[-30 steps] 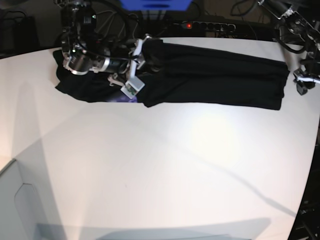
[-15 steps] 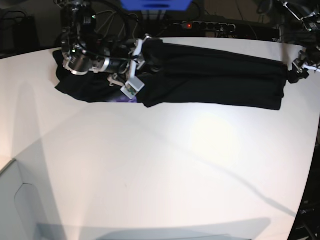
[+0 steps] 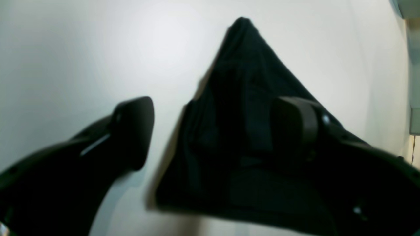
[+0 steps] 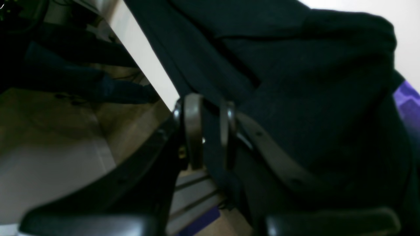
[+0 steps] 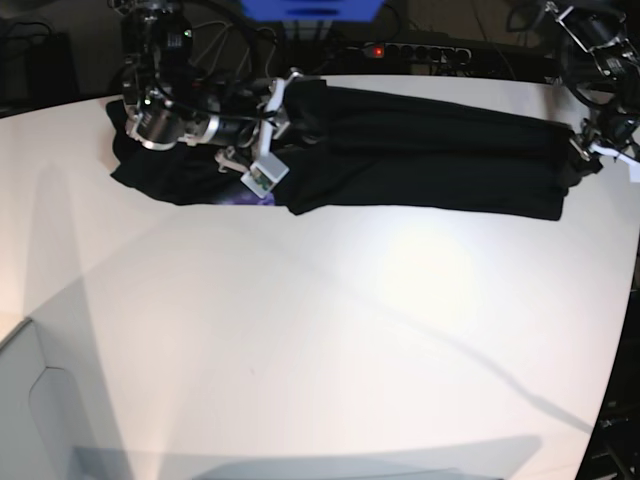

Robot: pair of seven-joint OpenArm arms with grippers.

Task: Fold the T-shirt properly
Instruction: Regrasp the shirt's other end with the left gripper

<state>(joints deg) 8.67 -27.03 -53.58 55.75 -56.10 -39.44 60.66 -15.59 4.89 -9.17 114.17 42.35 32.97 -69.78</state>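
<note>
The T-shirt (image 5: 420, 150) lies stretched left to right along the far part of the table (image 5: 320, 330). My right gripper (image 4: 206, 137) is above its left-middle part, nothing between its fingers, at the table's far edge. My left gripper (image 5: 592, 152) is at the shirt's right end, one finger (image 3: 134, 131) over bare table, the other over the cloth. A power strip (image 5: 410, 50) lies behind the table.

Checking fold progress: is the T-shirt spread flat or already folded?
Partly folded: the T-shirt lies as a long narrow band with layered edges on the table, not yet a compact fold.
</note>
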